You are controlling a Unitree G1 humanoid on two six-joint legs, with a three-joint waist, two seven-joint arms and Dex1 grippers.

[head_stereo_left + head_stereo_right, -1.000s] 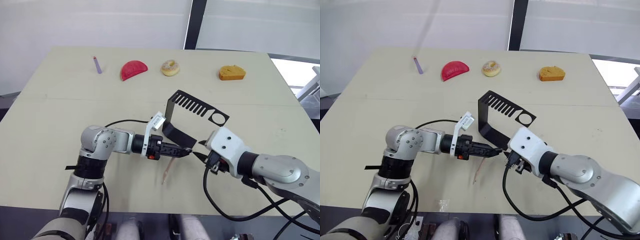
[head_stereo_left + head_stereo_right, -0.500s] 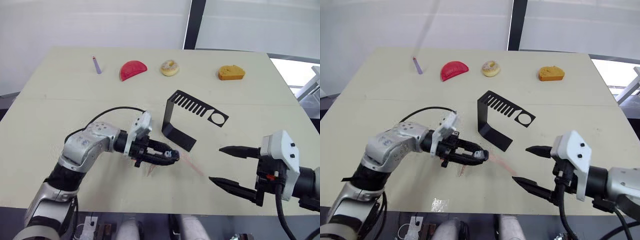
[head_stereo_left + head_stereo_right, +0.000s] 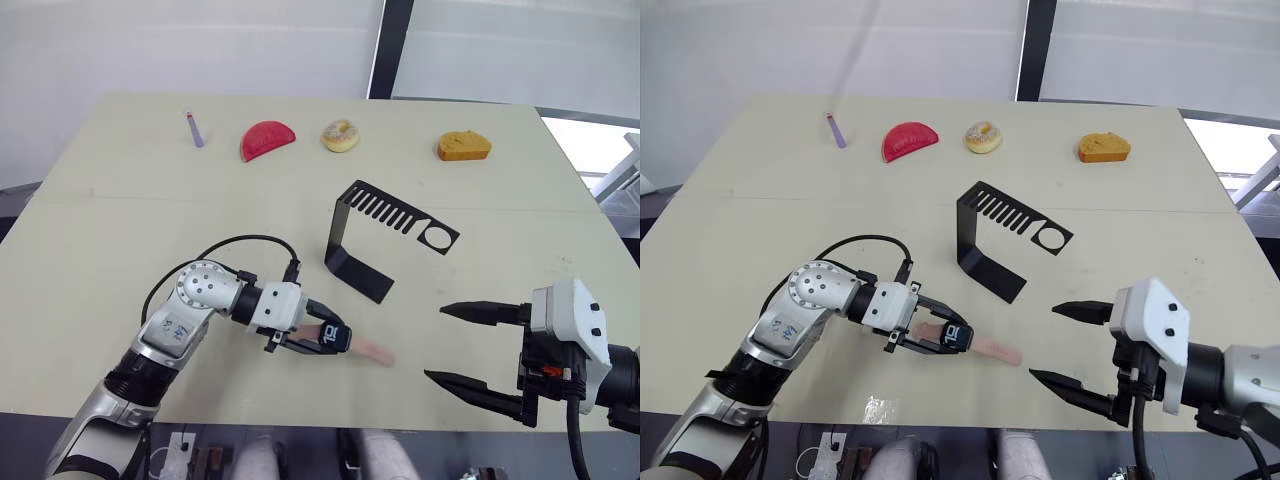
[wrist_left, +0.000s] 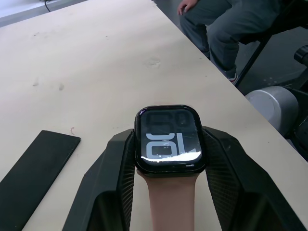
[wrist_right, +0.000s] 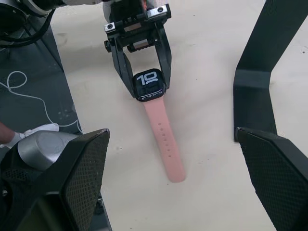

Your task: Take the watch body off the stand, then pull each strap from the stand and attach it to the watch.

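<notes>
My left gripper is shut on the watch body, a small black case with light digits, held low over the table near its front edge. A pale pink strap runs from the case toward my right and slopes down toward the table. A second pink strap leads back between the left fingers. The black stand sits just behind, with its slotted arm and ring hole bare. My right gripper hangs open to the right of the strap's free end, holding nothing.
Along the far side of the table lie a purple stick, a red wedge, a doughnut and an orange-yellow piece. A seated person's legs are beyond the table's near edge.
My right gripper has pulled back from the stand's base and opened. My left gripper has carried the watch toward the front edge and turned it face up, with the strap now sloping down.
</notes>
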